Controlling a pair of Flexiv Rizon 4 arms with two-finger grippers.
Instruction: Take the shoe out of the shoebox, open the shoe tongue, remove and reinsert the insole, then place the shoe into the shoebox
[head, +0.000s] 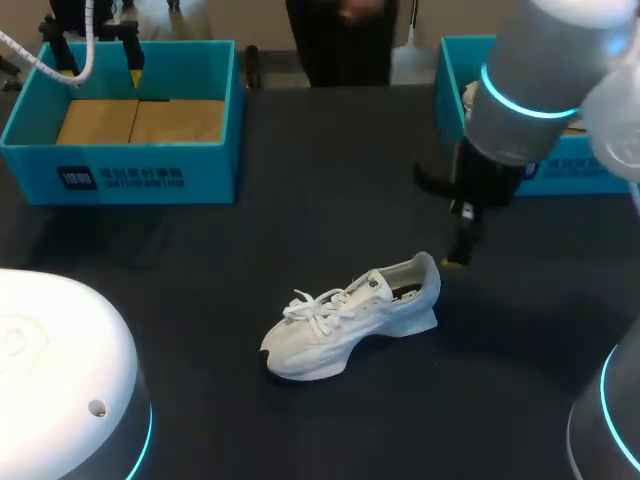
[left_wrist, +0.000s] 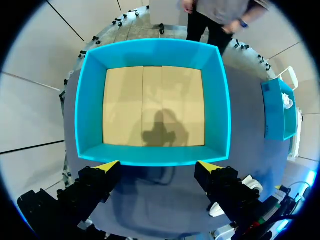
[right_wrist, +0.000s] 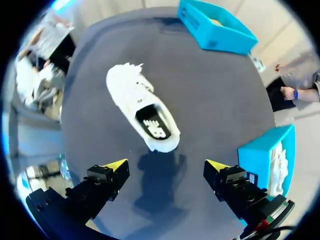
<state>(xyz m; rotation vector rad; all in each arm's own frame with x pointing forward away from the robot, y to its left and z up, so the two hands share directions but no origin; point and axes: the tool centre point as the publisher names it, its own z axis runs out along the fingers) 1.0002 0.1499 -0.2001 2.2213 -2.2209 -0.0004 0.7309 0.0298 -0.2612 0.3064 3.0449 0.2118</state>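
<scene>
Head view: white lace-up sneaker (head: 350, 322) stands on its sole in the middle of the dark bench (head: 330, 150), outside both boxes. Toe points to my left, heel to my right. Right tool (head: 440, 222) hangs just past the heel, 1 yellow tip low beside the heel collar, no contact. Its gap can't be judged from this view. Left tool (head: 100, 65) hangs above the empty turquoise cardboard shoebox (head: 215, 170) at the far left, well apart from the sneaker, 2 yellow tips spread. Second turquoise box (head: 452, 70) is at the far right, partly behind the right arm (head: 525, 90).

Left wrist view: left tool (left_wrist: 157, 167) is wide, nothing between the fingers. Shoebox (left_wrist: 152, 52) is straight ahead of it. The tan floor holds only the tool's shadow. Second box (left_wrist: 275, 110) is off to 1 side, well apart, with something white (left_wrist: 286, 100) inside, too small to tell what.

Right wrist view: right tool (right_wrist: 166, 166) is wide and holds nothing. Sneaker (right_wrist: 132, 97) lies ahead of it, roughly in line with the gap between the 2 fingers and clear of both tips. Heel is nearest the tool, toe points away. Dark insole (right_wrist: 155, 127) with white print shows in the shoe opening, seated inside. Shoebox (right_wrist: 215, 32) is far beyond the toe. Second box (right_wrist: 260, 155) is just beside 1 finger, with a white item (right_wrist: 279, 165) in it.
</scene>
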